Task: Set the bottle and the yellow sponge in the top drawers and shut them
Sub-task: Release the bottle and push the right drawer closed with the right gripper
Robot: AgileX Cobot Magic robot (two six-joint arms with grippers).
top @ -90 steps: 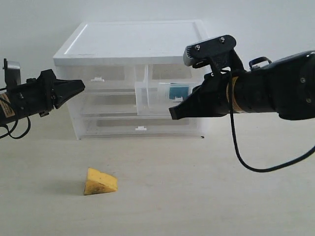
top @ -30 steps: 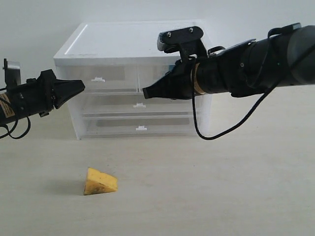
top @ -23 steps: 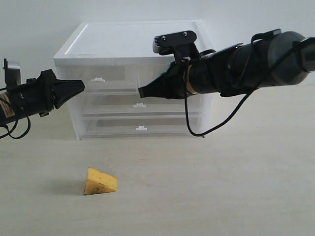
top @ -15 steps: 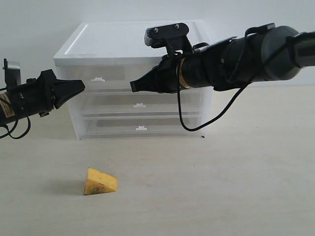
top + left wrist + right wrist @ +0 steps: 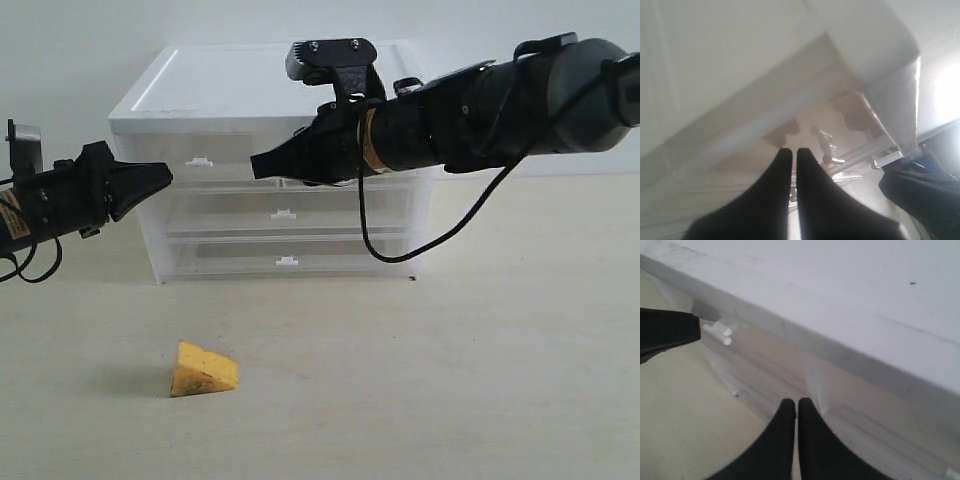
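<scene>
The yellow sponge [image 5: 204,370] lies on open table [image 5: 450,380], well apart from the closed, empty left gripper [image 5: 160,177] and right gripper [image 5: 258,165].

The right top drawer [image 5: 865,395], which stands pulled out of the cabinet [image 5: 270,85] three seconds ago with the bottle's teal label showing through its front, is now flush with the front; the bottle is out of sight behind the arm. The right gripper [image 5: 256,165] travels toward 10 o'clock in the exterior view, from in front of the open drawer, past the seam between the top drawers, to a spot in front of the left top drawer [image 5: 215,150], at 3 o'clock of its white handle [image 5: 200,160]. The gap to the left gripper [image 5: 168,175] narrows. The arm's hanging cable [image 5: 400,250] swings along toward 9 o'clock
</scene>
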